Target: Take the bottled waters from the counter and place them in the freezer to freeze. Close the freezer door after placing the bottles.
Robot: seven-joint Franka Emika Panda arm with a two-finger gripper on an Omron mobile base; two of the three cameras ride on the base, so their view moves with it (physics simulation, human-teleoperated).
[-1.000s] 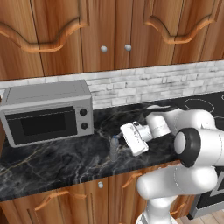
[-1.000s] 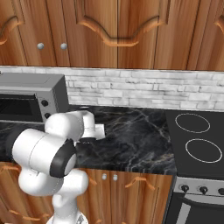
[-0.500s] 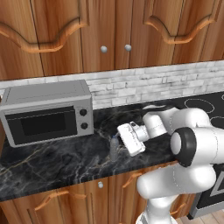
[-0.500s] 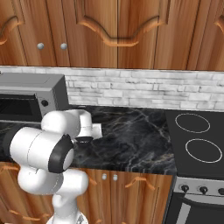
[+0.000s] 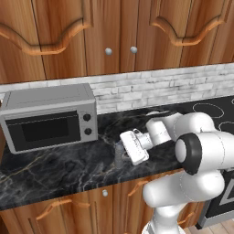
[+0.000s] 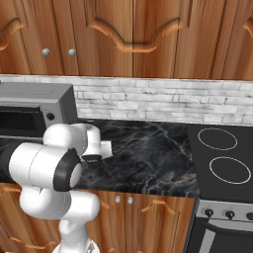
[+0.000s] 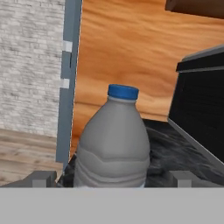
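Reaching out over the counter (image 5: 55, 176), the gripper (image 5: 121, 152) is held level and pointed toward nine o'clock in the left base view, its jaws spread wide and released, with nothing clamped between them. One greyish water bottle (image 7: 114, 144) with a blue cap is seen upright in the hand view, centred between the two finger tips (image 7: 43, 178), which stand apart from its sides; in the left base view the bottle (image 5: 119, 154) is glimpsed as a faint grey shape just at nine o'clock of the white hand. The tips do not touch the bottle.

One silver microwave (image 5: 50, 116) is set at ten o'clock of the gripper, near it but apart, and a strip of bare black marble is left between its front and the counter's front edge. The bottle stands nearer that front edge than the brick backsplash (image 6: 148, 101). At three o'clock of the arm in the right base view a wide stretch of bare marble (image 6: 148, 153) is left open up to one black cooktop (image 6: 222, 158), on which two burner rings are counted. Wooden wall cabinets (image 5: 114, 32) hang above, well clear of the arm. In the hand view a slate-blue panel edge (image 7: 70, 83) is seen at eleven o'clock of the bottle.
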